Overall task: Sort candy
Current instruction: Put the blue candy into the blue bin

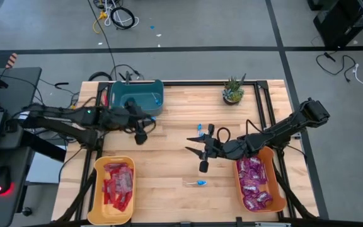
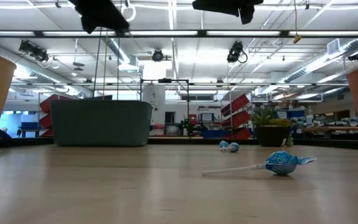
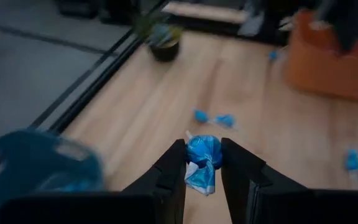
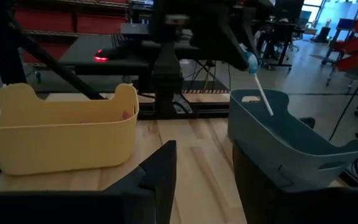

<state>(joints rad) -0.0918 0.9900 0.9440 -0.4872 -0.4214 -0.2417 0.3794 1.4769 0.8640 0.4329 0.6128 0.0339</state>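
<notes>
1. At least five blue lollipops are in sight. One lollipop (image 3: 202, 163) is pinched between the left gripper's (image 3: 202, 169) fingers, its crinkled blue wrapper bulging between the pads and its white stick pointing away.
2. Two loose lollipops (image 1: 199, 130) lie close together mid-table, near the plant. A fourth, the lone lollipop (image 1: 200, 183), lies flat on the wood near the front edge, its stick towards the yellow bin.
3. Seen level with the table, that lone sweet has a round blue head in twisted foil and a thin white stick.
4. The red packets (image 1: 118, 184) fill the yellow bin (image 1: 99, 165) at the front left; too many to count.
5. The purple packets (image 1: 253, 181) are heaped in the orange bin (image 1: 239, 189) at the front right, likewise uncounted.
6. The left gripper hangs just beside the teal bin (image 1: 135, 96) at the table's back left.
7. The right gripper (image 1: 201, 153) hovers mid-table between the loose pair and the lone lollipop, jaws parted, holding nothing.
8. A small potted plant (image 1: 233, 90) stands at the back. Nothing lies between the right gripper and the loose sweets.
</notes>
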